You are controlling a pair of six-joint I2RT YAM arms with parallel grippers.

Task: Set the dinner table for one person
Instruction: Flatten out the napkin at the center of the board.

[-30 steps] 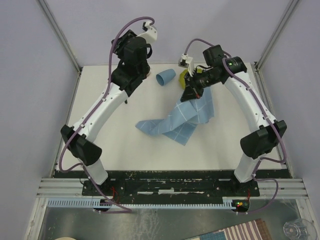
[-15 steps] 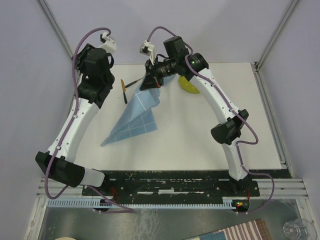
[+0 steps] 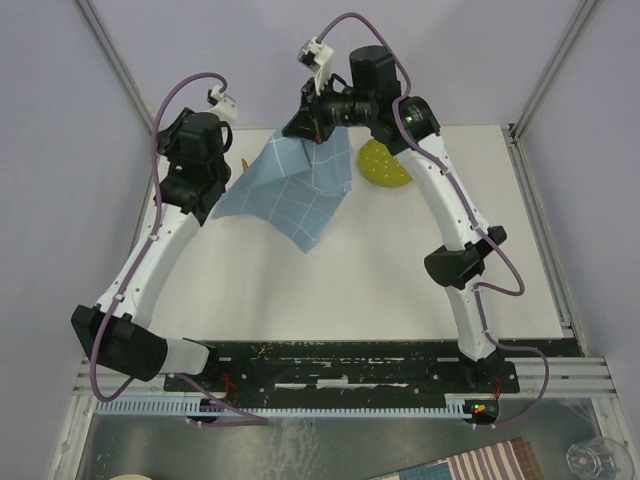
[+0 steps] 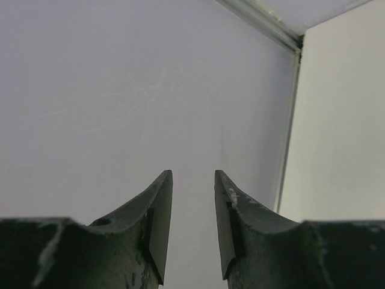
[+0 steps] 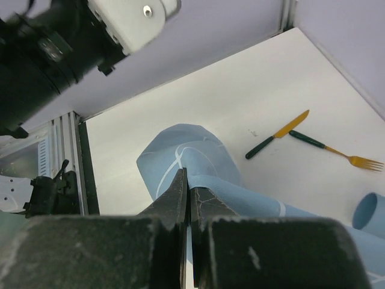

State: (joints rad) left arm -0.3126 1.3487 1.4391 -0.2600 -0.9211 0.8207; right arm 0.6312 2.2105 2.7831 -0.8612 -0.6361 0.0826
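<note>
Cloth (image 3: pixel 290 195) farther back, corner toward near edge

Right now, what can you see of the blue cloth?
The cloth is light blue with a thin white grid, soft fabric by its look. The right gripper is shut on one edge and holds it up over the far left of the dinner table, where it hangs in loose folds. Whether its lowest corner touches the tabletop cannot be told.

We see white arm links (image 3: pixel 160 245) with black joint housings (image 3: pixel 465 265), purple cables (image 3: pixel 190 76) looping behind the tool heads, and scuffed black tapered fingers (image 4: pixel 157 223).
</note>
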